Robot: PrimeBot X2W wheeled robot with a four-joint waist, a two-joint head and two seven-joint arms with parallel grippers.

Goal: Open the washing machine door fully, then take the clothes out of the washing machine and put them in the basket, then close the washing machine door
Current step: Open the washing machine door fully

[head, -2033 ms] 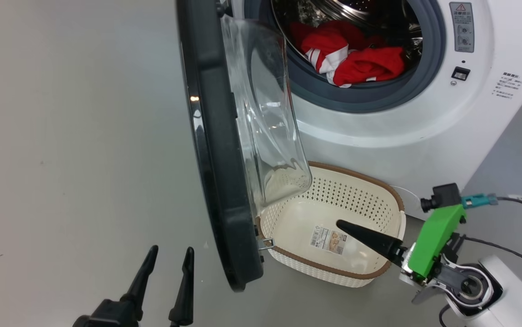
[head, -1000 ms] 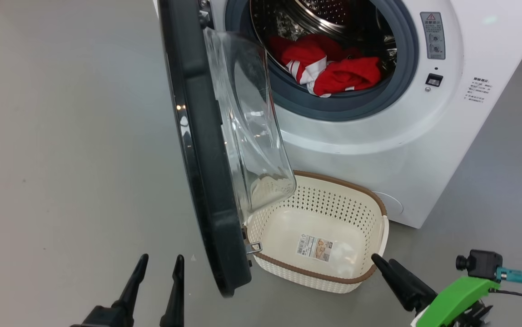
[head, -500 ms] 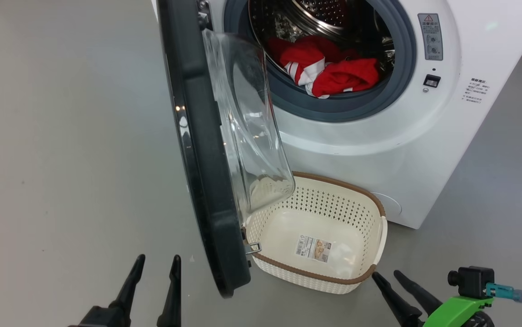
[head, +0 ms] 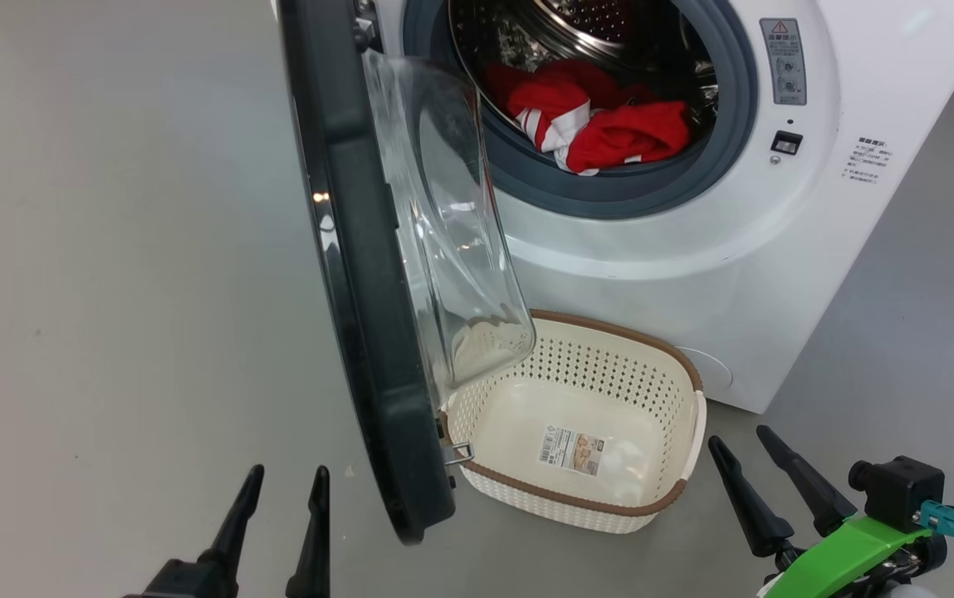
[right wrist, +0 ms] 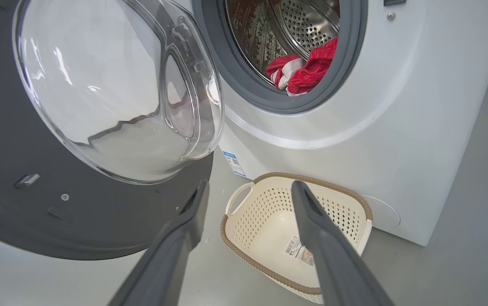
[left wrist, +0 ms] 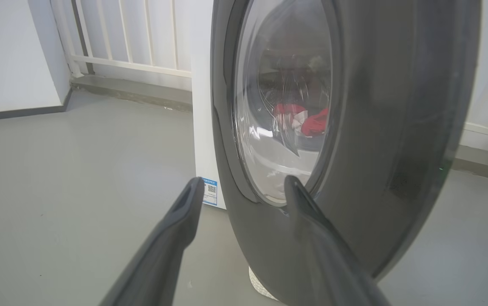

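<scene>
**Door swung out, both grippers free, clothes in drum**

Left gripper (head: 290, 472): jaws apart, nothing between them, low over the grey floor (head: 111, 266). Just right of its fingers the washing machine door (head: 360, 316) stands edge-on, swung out from the washing machine (head: 717, 249). In the left wrist view the door's black outer face is straight ahead of the jaws and the right fingertip overlaps the rim; whether they touch cannot be told. The clear glass bowl (head: 443, 216) bulges off the door's right side, toward the drum (head: 601, 21).

The basket (head: 609, 330) sits on the floor between the two grippers, right of the door's lower edge and in front of the machine, with a label sticker (head: 572, 448) on its bottom. The clothes (head: 601, 129), red with white stripes, lie in the steel drum, beyond and above both pairs of jaws, heaped at the grey gasket (head: 618, 195).

Right gripper (head: 738, 436): jaws apart, holding nothing, just right of the basket's right handle, tips pointing at the machine front. In the right wrist view the basket lies beyond the fingers, between them. The green mount (head: 846, 552) sits behind the jaws.
</scene>
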